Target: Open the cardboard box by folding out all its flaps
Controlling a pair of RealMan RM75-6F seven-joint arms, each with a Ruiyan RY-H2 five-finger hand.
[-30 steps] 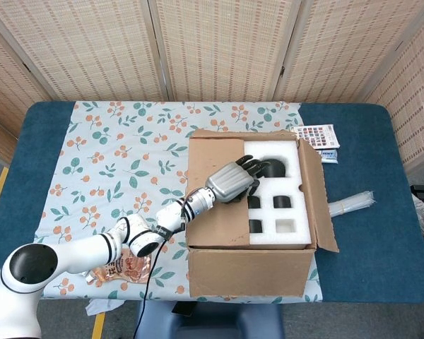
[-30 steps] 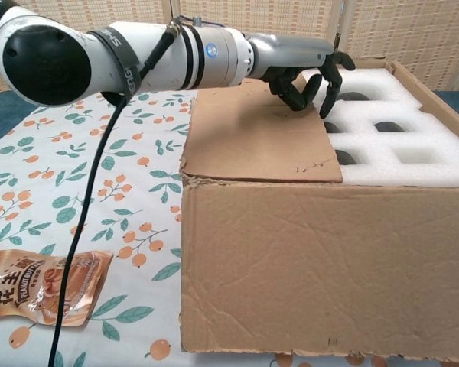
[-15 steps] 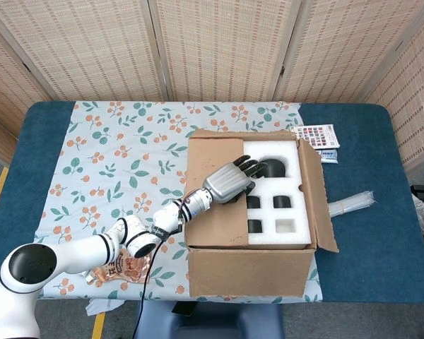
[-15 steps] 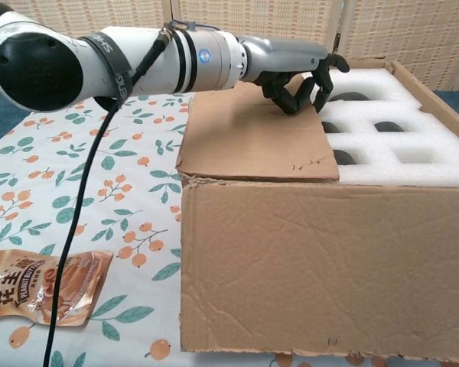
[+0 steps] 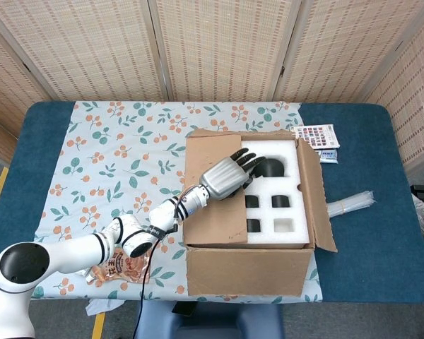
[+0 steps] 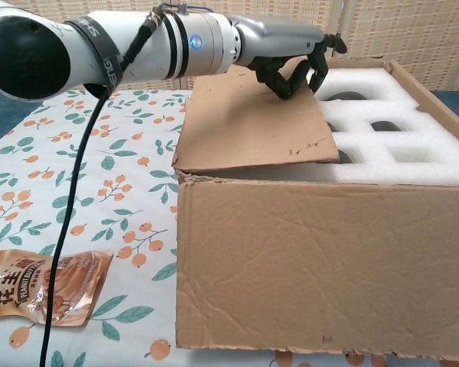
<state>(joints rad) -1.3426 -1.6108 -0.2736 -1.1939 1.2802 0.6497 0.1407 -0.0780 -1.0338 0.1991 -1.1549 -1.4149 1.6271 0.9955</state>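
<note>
Cardboard flap (image 6: 249, 126) is light and stiff. Your left hand (image 5: 226, 178) hooks its free edge; lift there, gently.

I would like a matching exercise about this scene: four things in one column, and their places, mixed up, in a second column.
Things:
1. left hand
2. snack packet
3. white foam insert
4. colour card

Places:
A. inside the cardboard box
B. on the blue table behind the box's right corner
C. at the edge of the left flap, fingers curled on it
D. on the flowered cloth, left of the box

Pairs: 1-C, 2-D, 3-A, 4-B
</note>
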